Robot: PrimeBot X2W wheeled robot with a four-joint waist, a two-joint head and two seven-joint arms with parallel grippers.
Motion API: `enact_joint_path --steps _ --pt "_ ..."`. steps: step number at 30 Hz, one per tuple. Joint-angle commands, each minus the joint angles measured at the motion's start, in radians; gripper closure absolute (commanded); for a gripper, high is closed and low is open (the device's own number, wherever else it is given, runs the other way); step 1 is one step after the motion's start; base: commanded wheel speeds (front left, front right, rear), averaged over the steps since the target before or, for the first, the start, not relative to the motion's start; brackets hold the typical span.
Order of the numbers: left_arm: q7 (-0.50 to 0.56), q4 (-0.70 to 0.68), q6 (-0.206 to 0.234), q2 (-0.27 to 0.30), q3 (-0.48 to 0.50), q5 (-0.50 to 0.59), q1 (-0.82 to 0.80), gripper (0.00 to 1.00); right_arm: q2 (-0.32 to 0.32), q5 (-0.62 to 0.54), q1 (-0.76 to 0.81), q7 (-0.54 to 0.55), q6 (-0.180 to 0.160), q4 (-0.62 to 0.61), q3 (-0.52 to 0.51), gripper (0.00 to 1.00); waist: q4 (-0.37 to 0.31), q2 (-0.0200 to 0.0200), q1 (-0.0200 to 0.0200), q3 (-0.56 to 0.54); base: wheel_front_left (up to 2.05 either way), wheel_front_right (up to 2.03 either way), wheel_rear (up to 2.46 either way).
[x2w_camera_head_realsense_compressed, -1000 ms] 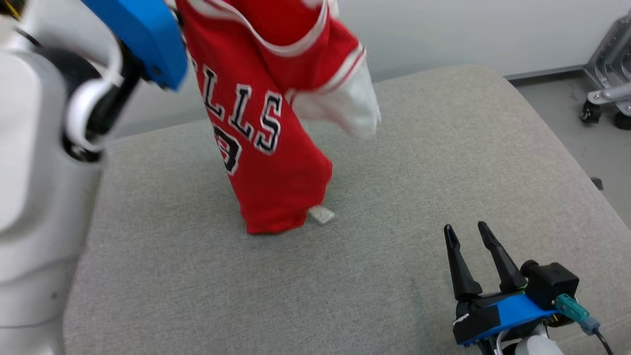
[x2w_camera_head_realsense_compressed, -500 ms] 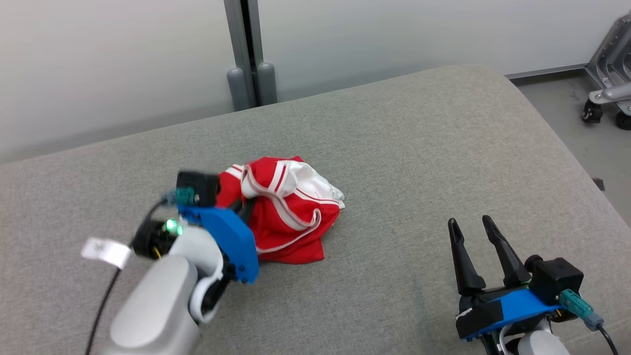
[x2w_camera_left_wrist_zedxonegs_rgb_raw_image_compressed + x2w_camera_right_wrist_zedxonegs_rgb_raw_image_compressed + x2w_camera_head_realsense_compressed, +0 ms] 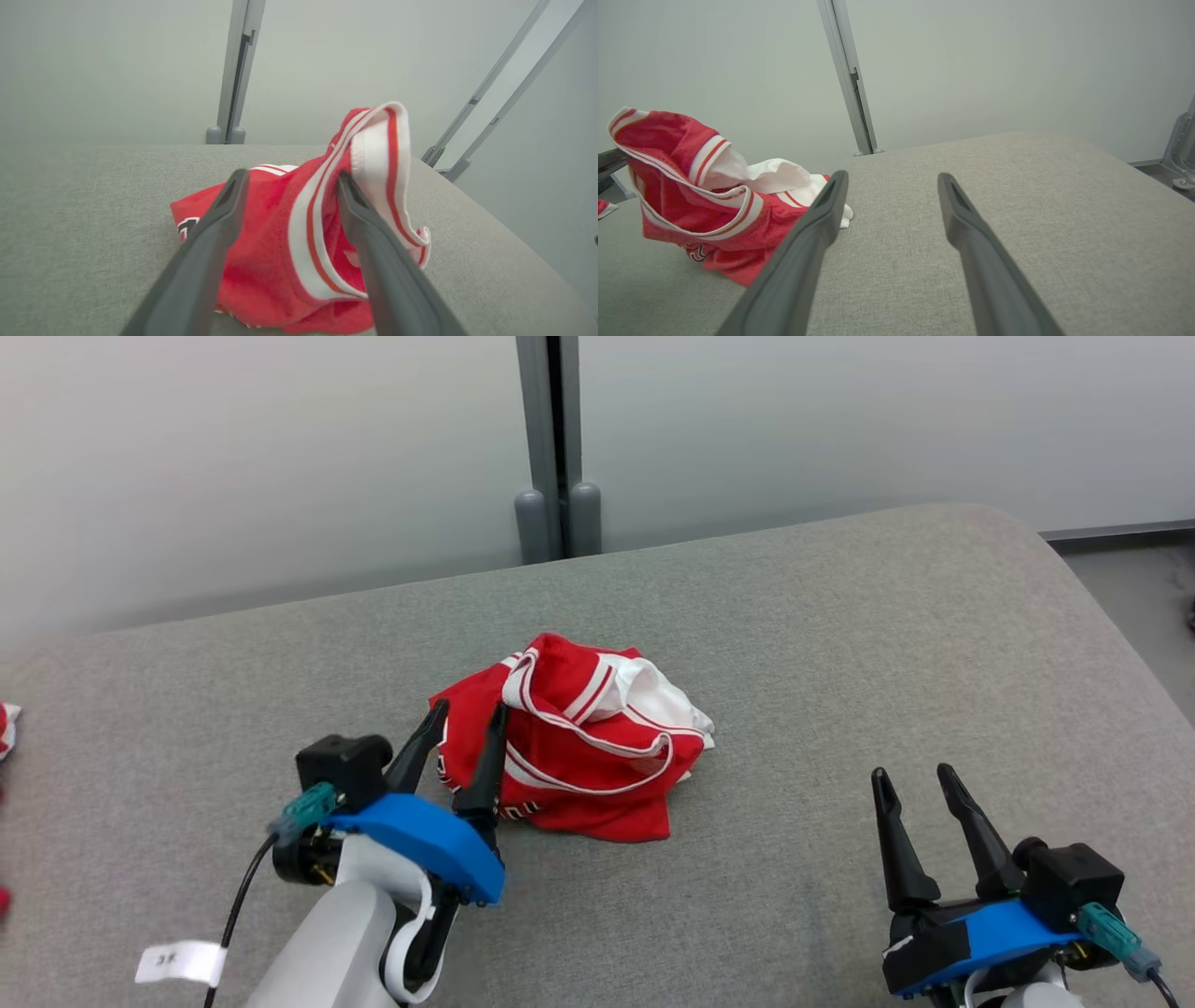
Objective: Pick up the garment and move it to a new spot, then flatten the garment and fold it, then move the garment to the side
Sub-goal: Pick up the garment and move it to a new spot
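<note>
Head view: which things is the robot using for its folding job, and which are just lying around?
For the job: red jersey, left pincer, right pincer, grey cushion.
Just lying about: red-and-white cloth at the left edge, grey post.

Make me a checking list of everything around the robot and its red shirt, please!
Surface: grey fabric cushion, rounded far-right corner.
Job's things: red jersey, crumpled in a heap, white trim showing.
Clutter: red-and-white cloth scrap at the left edge.
Grippers: left gripper fingers apart at the jersey's near edge; right gripper fingers apart, clear of it.
Cables: black cable with white tag by left wrist; teal plug by right wrist.
Surroundings: pale wall, grey post, floor at right.
</note>
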Motion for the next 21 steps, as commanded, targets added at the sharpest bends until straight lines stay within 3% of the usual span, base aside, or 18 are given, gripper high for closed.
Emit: enact_joint_path --steps 1,8,16,21 --pt "-0.028 -0.012 0.002 0.011 0.012 -0.001 0.026 0.0 -0.004 -0.006 0.012 0.004 0.0 -0.005 -0.006 0.0 0.011 0.0 0.0 -0.001 0.0 0.0 0.0" --pt "-0.129 -0.112 0.024 0.038 0.067 0.006 0.143 0.0 -0.004 -0.026 0.031 0.025 0.0 -0.028 -0.045 0.0 0.073 0.0 0.0 -0.018 0.0 0.0 0.0" --pt "-0.142 -0.262 0.069 0.064 0.185 0.105 0.273 0.0 -0.004 -0.035 0.05 0.044 0.0 -0.049 -0.073 0.0 0.13 0.0 0.0 -0.033 0.0 0.0 0.0" --pt "-0.143 -0.273 0.086 0.085 0.237 0.176 0.326 0.0 -0.004 -0.039 0.057 0.059 0.0 -0.047 -0.08 0.0 0.153 0.0 0.0 -0.038 0.0 0.0 0.0"
